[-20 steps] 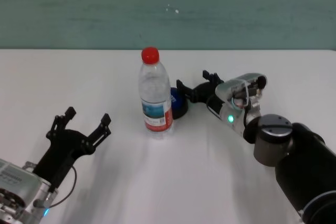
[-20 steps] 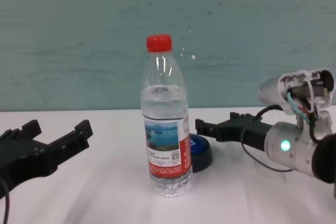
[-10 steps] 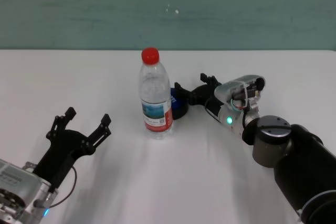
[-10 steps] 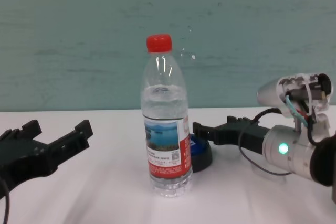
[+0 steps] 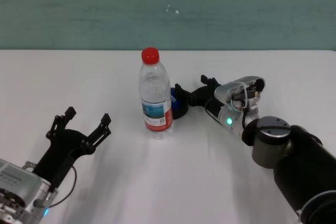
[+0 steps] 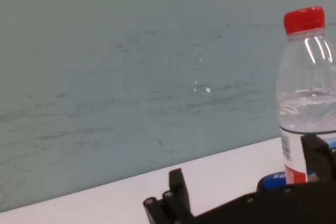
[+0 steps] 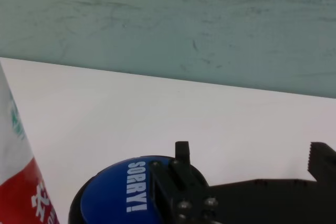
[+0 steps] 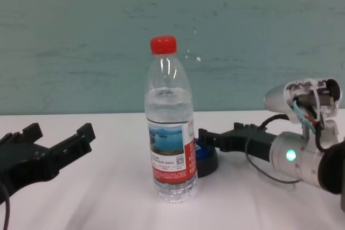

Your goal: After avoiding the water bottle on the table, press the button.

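- Right claw [image 5: 191,90], fingers apart, reaches over the button [image 5: 177,104], one fingertip above its blue dome.
- Button sits just behind the water bottle [image 5: 155,94].
- Left claw [image 5: 86,124] spread, well apart from the bottle.

The right gripper [image 5: 191,91] has been moved in toward the button [image 5: 179,105] and lowered. One second ago its fingers were held beside and above the button's right side; now the near finger [image 7: 181,174] is seen over the blue dome's edge, close behind the bottle [image 5: 155,94]. Whether the dome is touched cannot be told. The right wrist housing [image 8: 302,154] has been brought lower and slightly leftward in the chest view.
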{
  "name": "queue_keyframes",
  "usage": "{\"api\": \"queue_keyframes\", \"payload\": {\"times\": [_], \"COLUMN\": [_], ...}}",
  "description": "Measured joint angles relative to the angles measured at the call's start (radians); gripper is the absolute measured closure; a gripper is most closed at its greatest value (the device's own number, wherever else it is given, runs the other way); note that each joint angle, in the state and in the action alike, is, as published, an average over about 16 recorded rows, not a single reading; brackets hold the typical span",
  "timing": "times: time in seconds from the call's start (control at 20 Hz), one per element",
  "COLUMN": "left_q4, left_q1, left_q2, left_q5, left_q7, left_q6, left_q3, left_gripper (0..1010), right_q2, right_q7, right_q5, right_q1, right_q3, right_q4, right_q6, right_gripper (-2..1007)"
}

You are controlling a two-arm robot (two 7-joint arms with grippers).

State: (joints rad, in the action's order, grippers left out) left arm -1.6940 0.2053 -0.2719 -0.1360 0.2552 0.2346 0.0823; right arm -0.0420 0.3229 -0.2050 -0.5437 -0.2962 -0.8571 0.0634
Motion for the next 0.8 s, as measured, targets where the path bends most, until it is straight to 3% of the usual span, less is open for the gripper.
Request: {"api": "queue_keyframes", "payload": {"times": [0.8], "left_q4": [0.000], "left_q1": [0.000], "left_q2": [0.000], "left_q5": [0.000], "left_q7": [0.000], "left_q6": [0.000], "left_q3": [0.000], "left_gripper": [0], "right_q2": [-0.023], "right_q7": [-0.026], "right_q5": [0.004], "right_q1": [0.053], "right_q3": [0.002], "right_q4": [-0.123], "right_q6": [-0.006], "right_gripper": [1]}}
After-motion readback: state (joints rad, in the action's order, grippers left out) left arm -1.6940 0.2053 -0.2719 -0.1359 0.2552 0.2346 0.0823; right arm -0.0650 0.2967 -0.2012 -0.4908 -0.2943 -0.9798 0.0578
